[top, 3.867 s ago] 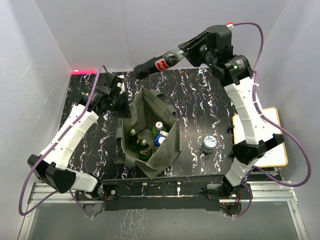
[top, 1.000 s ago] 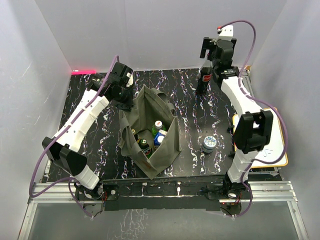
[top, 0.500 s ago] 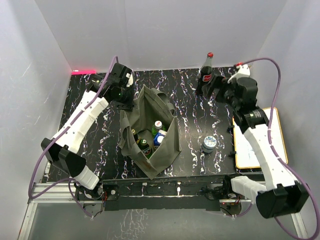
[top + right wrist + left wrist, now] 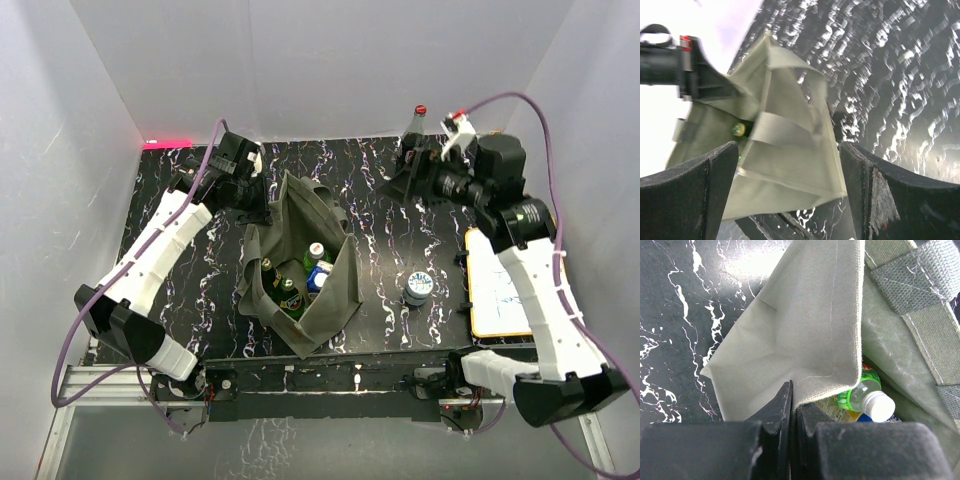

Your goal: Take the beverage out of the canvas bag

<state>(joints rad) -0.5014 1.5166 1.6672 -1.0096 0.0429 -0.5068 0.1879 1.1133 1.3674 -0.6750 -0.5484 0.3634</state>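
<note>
The olive-grey canvas bag (image 4: 320,300) stands open mid-table, with several bottles inside, one of them a white-capped, green-labelled bottle (image 4: 875,402). My left gripper (image 4: 252,192) is shut on the bag's far rim (image 4: 840,375) and holds the fabric up. A dark cola bottle (image 4: 414,135) with a red cap stands upright on the table at the back right, outside the bag. My right gripper (image 4: 392,186) hovers just in front of it, open and empty, and faces the bag (image 4: 785,150). In the right wrist view the gap between the fingers (image 4: 695,195) frames the bag.
A small blue-and-white capped container (image 4: 418,286) stands on the black marbled table (image 4: 390,240) to the right of the bag. A white board (image 4: 505,295) lies at the right edge. White walls close in the back and sides.
My right gripper has let go of the cola bottle, which now stands alone at the back, and has swung down and left to face the bag. The left gripper's grip on the rim is unchanged.
</note>
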